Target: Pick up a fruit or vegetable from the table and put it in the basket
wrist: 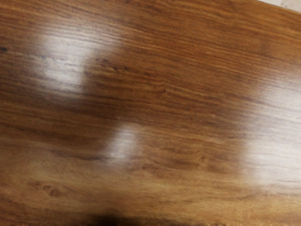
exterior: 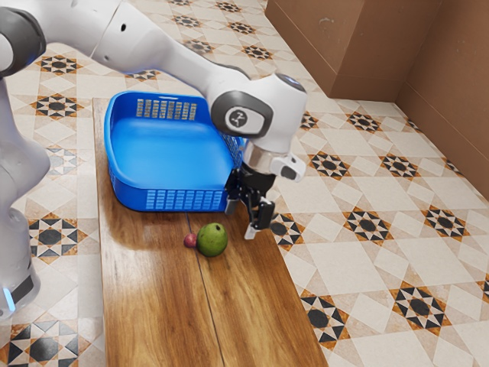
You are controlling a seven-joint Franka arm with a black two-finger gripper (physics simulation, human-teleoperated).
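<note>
My gripper [exterior: 241, 219] stands open in the exterior view, just past the basket's near right corner, with nothing between its fingers. A round green fruit [exterior: 212, 240] rests on the wooden table, lower in that view and a little to the left of the fingertips, apart from them. Close against the green fruit's left side lies a small pinkish-red fruit or vegetable [exterior: 190, 241]. The blue basket [exterior: 170, 200] sits on the table behind both; its corner beside the hand is partly hidden by the gripper.
The wooden table [exterior: 153, 298] extends toward the exterior view's bottom, and its long right edge runs near the hand. Beyond lies patterned tile floor [exterior: 367, 267]. In the wrist view, bare wood grain [wrist: 164, 103] lies under the hand, with a table edge at one corner.
</note>
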